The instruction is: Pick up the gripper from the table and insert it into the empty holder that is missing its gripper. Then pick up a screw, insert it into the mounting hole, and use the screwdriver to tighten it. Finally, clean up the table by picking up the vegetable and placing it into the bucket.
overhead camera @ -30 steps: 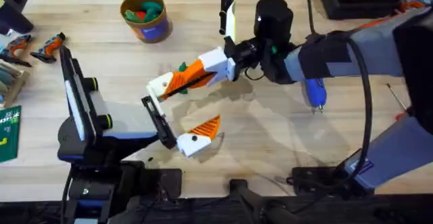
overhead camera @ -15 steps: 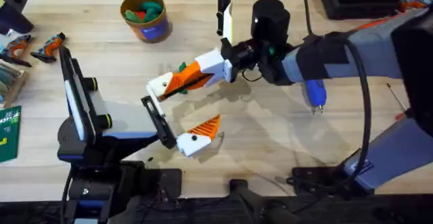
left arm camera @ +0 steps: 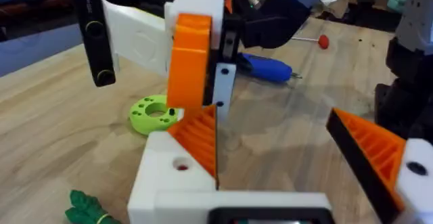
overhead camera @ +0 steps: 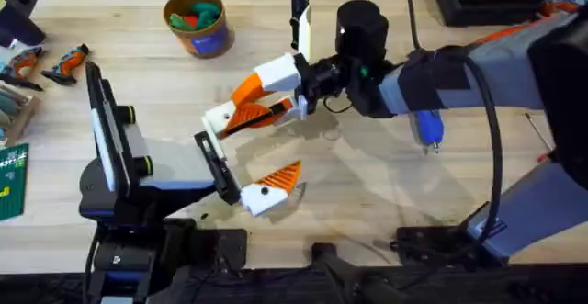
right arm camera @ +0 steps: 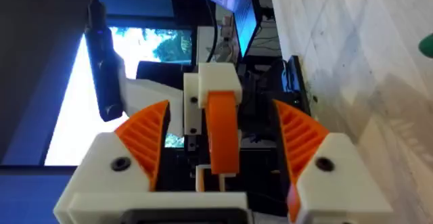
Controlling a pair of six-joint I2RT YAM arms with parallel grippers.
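Right gripper (right arm camera: 222,109): fingers apart, rolled on its side so that one finger stands over the other. An orange-and-white piece (right arm camera: 223,139) sits in the gap, and dark space shows between it and each pad, so it is not clamped. This piece is a finger of the left gripper, part of the other arm.

Right arm (overhead camera: 432,74): reaches in from the right. Its gripper lies nearer the bases than the bucket (overhead camera: 217,38) and slightly right of it.

Left gripper (left arm camera: 270,116): released, fingers wide apart, bare table between them. It lies nearer the bases again than the right gripper, well apart from the bucket.

Vegetable (left arm camera: 84,207): flat on the table just beside the left gripper's finger (left arm camera: 176,183), held by nothing.

Disc (left arm camera: 152,112): lime green, on the table beyond that finger, under the right arm's wrist.

Screwdriver (overhead camera: 427,125): lies on the table well right of the bucket, partly under the right arm. No gripper touches it.

Red-handled tool (left arm camera: 323,41): lies farther right than the screwdriver.

Bucket: upright at the far side of the table, with green and red pieces inside.

Orange-and-black piece (overhead camera: 66,62): left of the bucket near the table edge. Too small to tell whether it is the task's gripper.
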